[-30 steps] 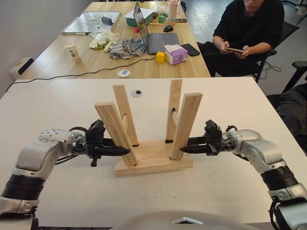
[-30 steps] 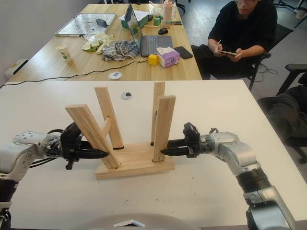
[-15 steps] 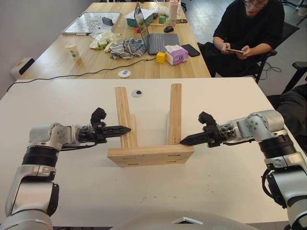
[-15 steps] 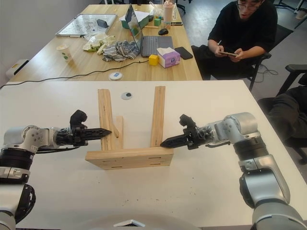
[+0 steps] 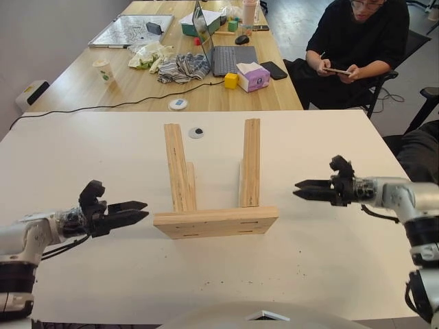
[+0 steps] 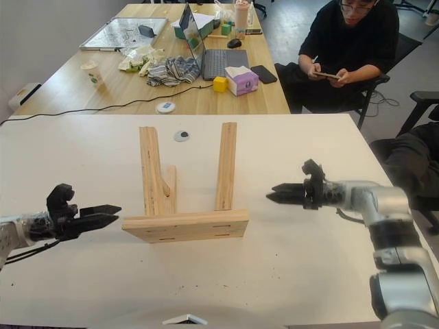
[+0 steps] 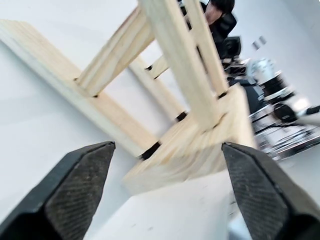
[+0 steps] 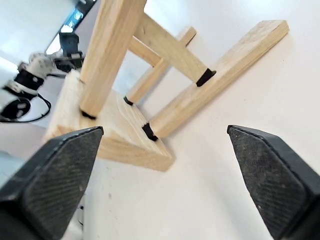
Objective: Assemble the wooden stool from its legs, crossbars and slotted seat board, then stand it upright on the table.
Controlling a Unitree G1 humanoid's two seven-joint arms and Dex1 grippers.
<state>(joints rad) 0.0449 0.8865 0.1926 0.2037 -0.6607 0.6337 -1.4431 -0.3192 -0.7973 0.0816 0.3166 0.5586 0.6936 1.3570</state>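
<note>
The assembled wooden stool (image 5: 215,222) lies on its side in the middle of the white table (image 5: 329,267). Its seat board stands on edge facing me, and its legs (image 5: 250,161) point away from me along the table, joined by crossbars (image 8: 170,47). My left gripper (image 5: 134,211) hovers low to the stool's left, open, a hand's width from the seat board. My right gripper (image 5: 300,189) is to the stool's right, open and apart from it. The left wrist view has the left gripper (image 7: 167,146) wide open before the seat board (image 7: 200,150); the right gripper (image 8: 165,130) is likewise open.
A small dark round object (image 5: 197,131) lies on the white table beyond the legs. A wooden table (image 5: 82,86) behind carries a laptop (image 5: 218,51), tissue box (image 5: 252,77), cloth, cup and cable. A seated person (image 5: 357,48) is at the far right.
The stool, standing legs-up one second ago with both grippers at its legs, tipped away onto its side. Both grippers have since drawn back outward from it and opened.
</note>
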